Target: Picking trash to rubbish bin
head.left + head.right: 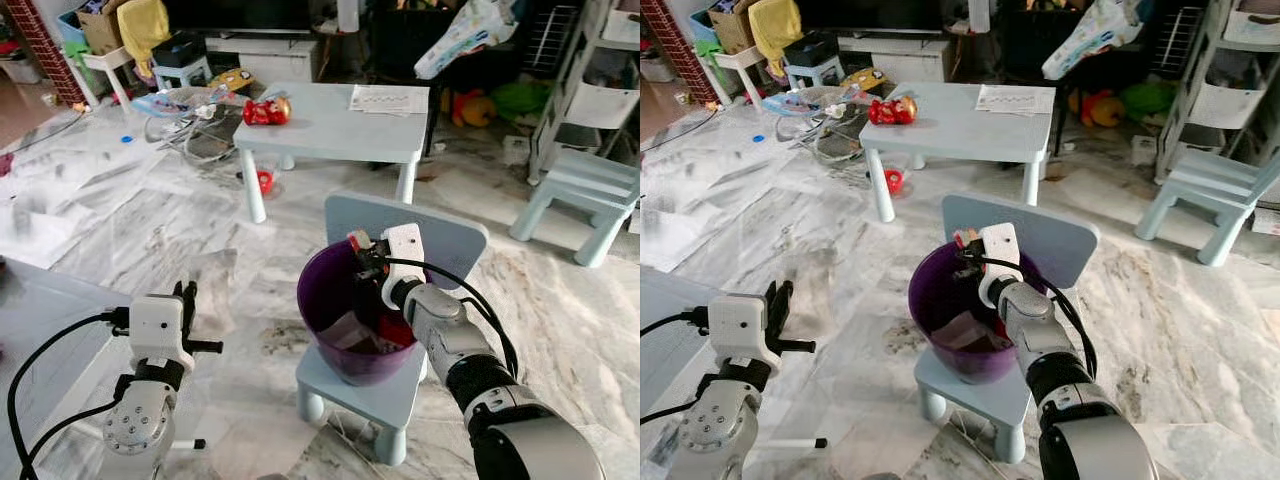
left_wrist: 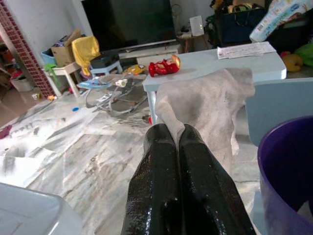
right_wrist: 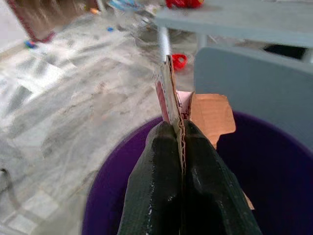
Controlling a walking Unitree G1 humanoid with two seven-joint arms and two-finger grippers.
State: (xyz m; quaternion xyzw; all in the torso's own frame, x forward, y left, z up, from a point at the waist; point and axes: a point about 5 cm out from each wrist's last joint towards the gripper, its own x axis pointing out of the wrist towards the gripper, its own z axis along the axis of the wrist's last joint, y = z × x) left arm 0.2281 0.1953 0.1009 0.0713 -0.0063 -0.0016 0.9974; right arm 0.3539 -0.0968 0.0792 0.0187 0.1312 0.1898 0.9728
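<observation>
Right gripper (image 3: 182,129) clamped on cardboard (image 3: 208,113), edge-on, above purple bin (image 1: 325,300) on chair (image 1: 445,235). Cardboard judged light, stiff; edge pinch adequate. Left gripper (image 2: 176,134) clamped on tissue (image 2: 210,100), beside bin; judged soft, limp, likely to cling.

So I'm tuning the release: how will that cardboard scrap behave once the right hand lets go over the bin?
The cardboard scrap looks thin and corrugated, so probably light and fairly stiff. Pinched edge-on in the right hand above the purple bin, it should drop in, though it might flutter or lean against the rim.
</observation>
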